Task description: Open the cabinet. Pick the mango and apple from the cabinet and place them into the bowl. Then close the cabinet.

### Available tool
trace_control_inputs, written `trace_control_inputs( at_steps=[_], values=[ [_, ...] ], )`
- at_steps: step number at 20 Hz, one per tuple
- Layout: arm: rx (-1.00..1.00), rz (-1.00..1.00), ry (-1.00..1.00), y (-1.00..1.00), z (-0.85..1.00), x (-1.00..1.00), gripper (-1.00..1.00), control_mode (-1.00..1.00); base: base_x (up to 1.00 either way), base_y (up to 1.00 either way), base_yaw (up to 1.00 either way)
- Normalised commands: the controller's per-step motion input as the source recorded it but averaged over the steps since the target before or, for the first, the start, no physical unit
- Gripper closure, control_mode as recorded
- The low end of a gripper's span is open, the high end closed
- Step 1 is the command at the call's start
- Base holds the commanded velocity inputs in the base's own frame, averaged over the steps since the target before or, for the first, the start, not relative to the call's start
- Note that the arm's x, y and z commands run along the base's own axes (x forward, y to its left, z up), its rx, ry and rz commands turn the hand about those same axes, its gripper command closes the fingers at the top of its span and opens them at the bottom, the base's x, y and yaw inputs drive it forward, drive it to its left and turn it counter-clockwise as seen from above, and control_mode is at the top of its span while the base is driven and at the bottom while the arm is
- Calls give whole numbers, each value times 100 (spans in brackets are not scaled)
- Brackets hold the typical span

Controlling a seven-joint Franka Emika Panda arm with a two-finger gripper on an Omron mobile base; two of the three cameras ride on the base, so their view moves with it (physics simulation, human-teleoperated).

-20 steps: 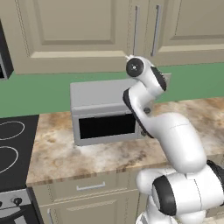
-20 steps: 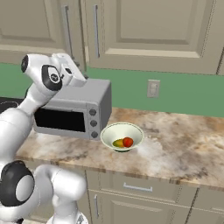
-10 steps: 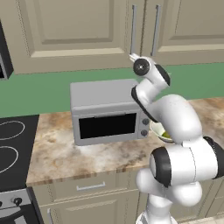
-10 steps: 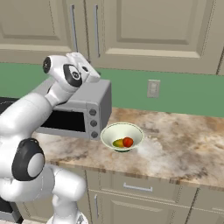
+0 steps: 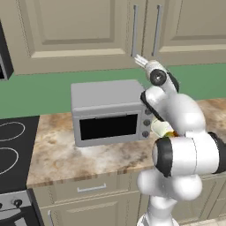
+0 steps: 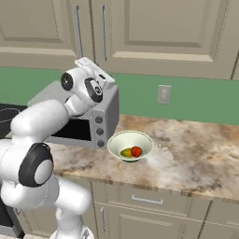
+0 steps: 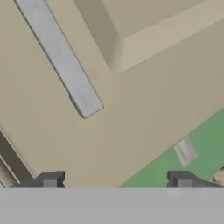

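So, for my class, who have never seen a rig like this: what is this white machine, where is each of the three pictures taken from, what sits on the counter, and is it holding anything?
It is a rendered kitchen. The white machine is a robot arm on a driving base, ending in a two-finger gripper. Two pictures come from cameras on the base, behind the arm to its left and right. The third comes from a camera on the hand and looks along the gripper at a cabinet door and its silver handle. On the marbled counter stand a grey microwave and a pale bowl. In the bowl lie the mango and the apple. The gripper is open and holds nothing. Both cabinet doors look shut.
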Motion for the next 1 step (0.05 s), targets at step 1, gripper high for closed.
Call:
trace_control_inputs(
  at_steps=[1],
  values=[
    [15,0,20,-31,0,100,-100,-100,0,0,0]
  ],
)
